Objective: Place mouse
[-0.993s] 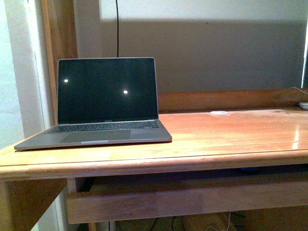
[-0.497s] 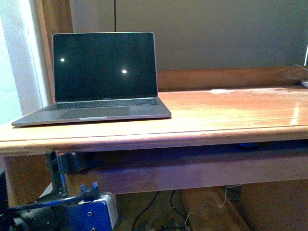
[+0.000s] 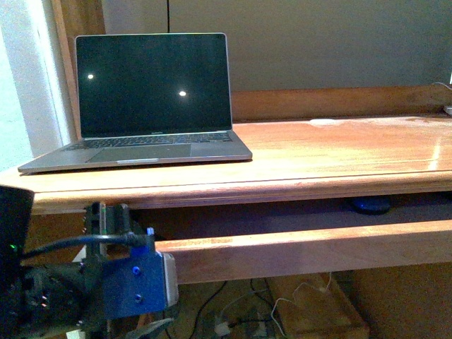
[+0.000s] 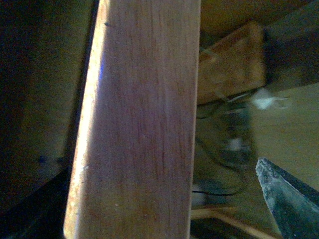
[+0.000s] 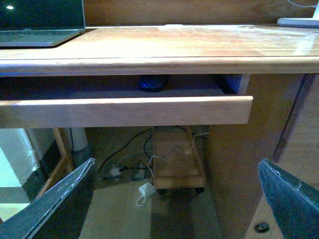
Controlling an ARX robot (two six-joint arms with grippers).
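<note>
Lying in the drawer (image 5: 124, 112) is the mouse (image 5: 152, 83) (hidden from left wrist).

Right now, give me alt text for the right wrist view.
The mouse sits on the pull-out tray under the desk top. The right gripper faces it with jaws wide apart and empty; a laptop stands on that top.

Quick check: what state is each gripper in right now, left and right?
Left gripper: cannot tell; its wrist view shows a finger on each side of the drawer's front board.
Right gripper: open, holding nothing.
</note>
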